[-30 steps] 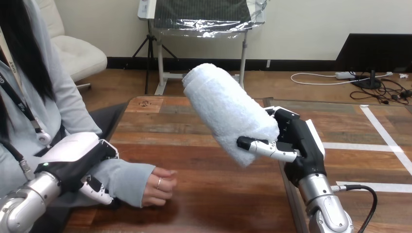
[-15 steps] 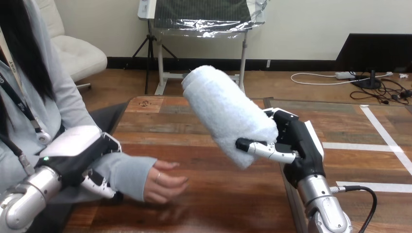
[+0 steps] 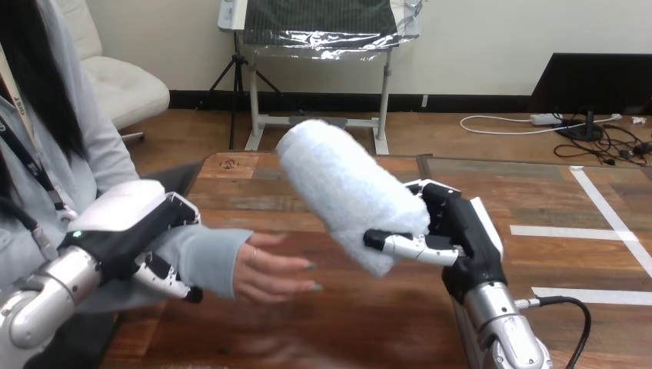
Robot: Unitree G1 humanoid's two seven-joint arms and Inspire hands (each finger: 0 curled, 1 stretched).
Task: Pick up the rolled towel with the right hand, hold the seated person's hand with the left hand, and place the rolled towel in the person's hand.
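My right hand [image 3: 460, 234] is shut on the white rolled towel [image 3: 347, 192], held tilted above the table with its upper end leaning left and away. My left hand [image 3: 134, 231] is at the left, its fingers curled round the person's grey-sleeved forearm [image 3: 201, 257] just behind the wrist. The person's hand [image 3: 273, 274] sticks out to the right of the sleeve, fingers spread and loosely open, lifted over the table. The towel's lower end hangs a short way right of and above the person's fingertips, not touching them.
The wooden table [image 3: 323, 323] runs under both hands, with its right edge below my right arm. The person sits at the left side of the table.
My left hand has lifted the person's forearm up and to the right, and their fist has opened. My right hand has carried the towel a little left, closer to the person's hand.
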